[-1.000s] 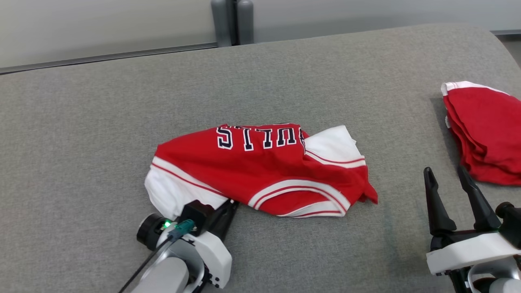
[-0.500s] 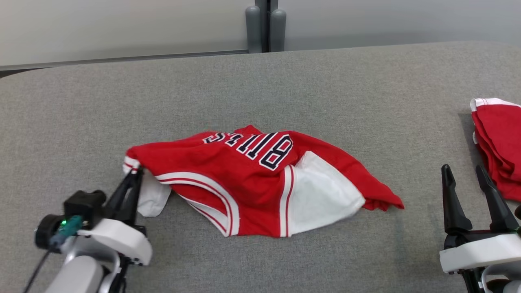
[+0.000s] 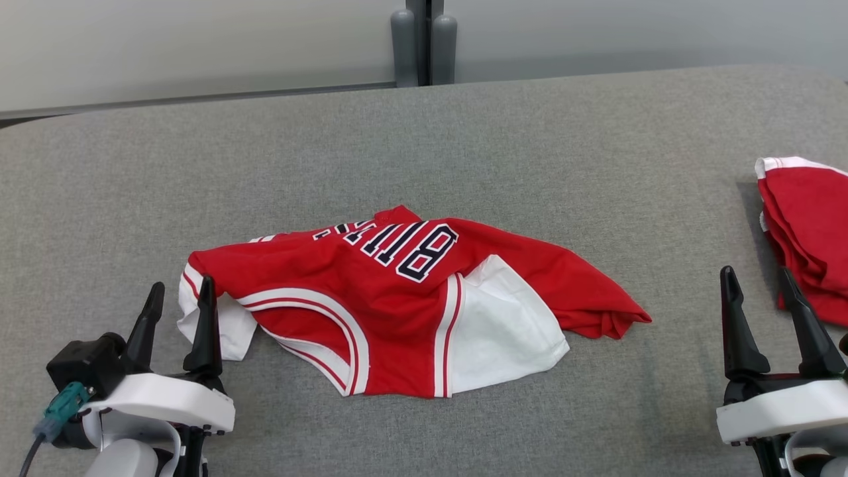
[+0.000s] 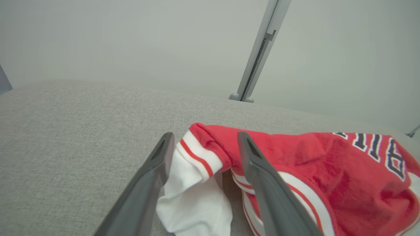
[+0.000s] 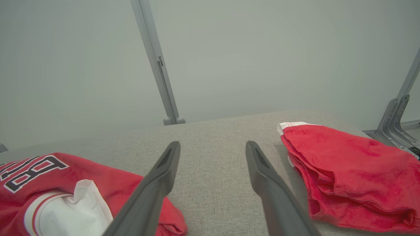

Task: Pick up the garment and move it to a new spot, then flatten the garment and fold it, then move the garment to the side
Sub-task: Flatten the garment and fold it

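Loosely heaped at mid-frame of the head view: the garment [image 3: 397, 298], a red knit jersey. Lies on the desk [image 3: 464, 132], rumpled into a low, wide mound rather than flat. Shows soft, faintly fuzzy cloth, smooth white panels at lower left and lower centre, curved white-and-red striped bands, and dark block letters edged in white near the top, upside down and partly lost in a fold. Tapers to a pointed red tail on the right.

Underneath: grey woven covering, coarse and matte, rounded along the far edge.

At lower left: the left tool [image 3: 182, 283], two long dark tapered fingers on a white housing. Stands spread wide, clamping nothing. Straddles the jersey's striped white corner in the left wrist view; contact with the cloth impossible to tell. Carries a teal connector [image 3: 63, 411] with a dark cable at the wrist.

At lower right: the right tool [image 3: 756, 271], same build, likewise parted and empty. Hangs over bare covering, well apart from the jersey's tail.

At the right edge: a second red pile [image 3: 805, 232], folded in soft layers, with a white band at its top corner, near the right tool's outer finger.

At top centre, beyond the far edge: a grey post [image 3: 417, 40] with rounded feet, against a plain pale wall [image 3: 199, 46].
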`<state>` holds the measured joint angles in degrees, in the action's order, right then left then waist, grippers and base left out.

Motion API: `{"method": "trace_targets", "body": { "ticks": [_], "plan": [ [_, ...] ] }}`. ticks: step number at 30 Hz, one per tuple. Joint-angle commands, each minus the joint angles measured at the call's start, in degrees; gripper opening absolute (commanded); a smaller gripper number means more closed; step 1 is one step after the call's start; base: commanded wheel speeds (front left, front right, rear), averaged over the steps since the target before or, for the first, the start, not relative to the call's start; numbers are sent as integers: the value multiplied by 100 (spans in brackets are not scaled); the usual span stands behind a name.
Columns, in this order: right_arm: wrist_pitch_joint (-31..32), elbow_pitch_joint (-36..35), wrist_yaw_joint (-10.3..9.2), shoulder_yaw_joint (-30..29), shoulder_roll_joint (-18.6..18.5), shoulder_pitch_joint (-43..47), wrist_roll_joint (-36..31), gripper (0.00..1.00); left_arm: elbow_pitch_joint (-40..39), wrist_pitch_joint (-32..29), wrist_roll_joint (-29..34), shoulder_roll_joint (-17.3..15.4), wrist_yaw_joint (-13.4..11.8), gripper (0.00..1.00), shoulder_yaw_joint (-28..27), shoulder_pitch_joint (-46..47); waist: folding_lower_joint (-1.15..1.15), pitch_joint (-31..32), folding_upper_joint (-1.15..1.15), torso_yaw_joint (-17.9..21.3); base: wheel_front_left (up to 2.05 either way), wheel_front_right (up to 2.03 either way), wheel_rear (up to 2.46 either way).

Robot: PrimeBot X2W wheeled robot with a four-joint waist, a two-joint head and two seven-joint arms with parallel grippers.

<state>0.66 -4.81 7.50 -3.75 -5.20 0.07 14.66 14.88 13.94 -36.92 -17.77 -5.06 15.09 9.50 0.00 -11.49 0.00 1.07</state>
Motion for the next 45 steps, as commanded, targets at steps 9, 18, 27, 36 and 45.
{"method": "trace_targets", "body": {
  "ticks": [9,18,27,36,45],
  "plan": [
    [177,-87,-1,47,-118,221,-28,100,-1405,125,677,177,-468,100,-95,-539,0,493,0,-26,0,0,0],
    [313,-127,-1,175,-221,387,46,100,-1934,-88,1060,189,-673,100,333,-971,0,830,0,38,0,0,0],
    [374,-253,-2,188,-239,434,59,100,-1892,-239,1024,216,-715,100,449,-1088,0,800,0,20,0,0,0],
    [345,-293,-1,160,-229,364,37,100,-1858,-389,1091,211,-498,100,719,-742,0,662,0,-28,0,0,0],
    [283,-356,-1,233,-197,106,4,100,-944,-788,1294,779,513,100,2045,204,0,116,0,61,0,0,0]
  ]
}}
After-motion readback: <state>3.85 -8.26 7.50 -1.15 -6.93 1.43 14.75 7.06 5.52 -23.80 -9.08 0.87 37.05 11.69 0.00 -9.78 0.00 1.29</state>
